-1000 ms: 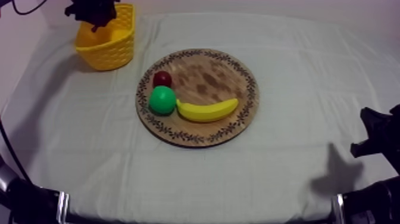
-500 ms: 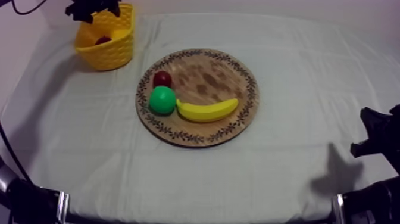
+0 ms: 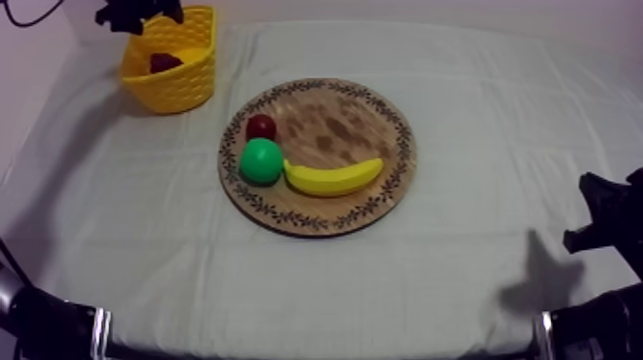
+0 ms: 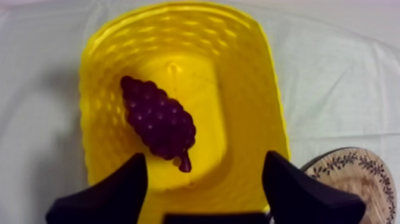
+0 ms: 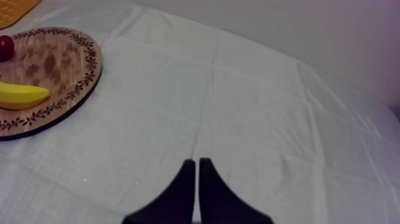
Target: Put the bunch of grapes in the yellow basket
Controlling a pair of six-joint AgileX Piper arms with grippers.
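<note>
The dark purple bunch of grapes (image 4: 158, 122) lies inside the yellow basket (image 4: 274, 77), free of any finger. My left gripper (image 4: 203, 164) hangs above it, open, its fingers (image 4: 113, 193) spread wide over the basket's near wall. Seen from above, the left gripper (image 3: 134, 11) is at the far rim of the basket (image 3: 177, 81), with the grapes (image 3: 165, 62) inside. The round wooden board (image 3: 383, 105) sits mid-table. My right gripper (image 5: 196, 164) is shut on nothing and rests low at the right side (image 3: 601, 215).
On the board lie a small red fruit (image 3: 260, 126), a green ball (image 3: 260, 161) and a banana (image 3: 333, 177). The right wrist view has the board (image 5: 53, 65), banana (image 5: 21, 95) and red fruit (image 5: 5, 46) beyond open cloth.
The left gripper let go of the grapes, which now lie in the basket, and drew back up and to the left. The right arm has not moved.
</note>
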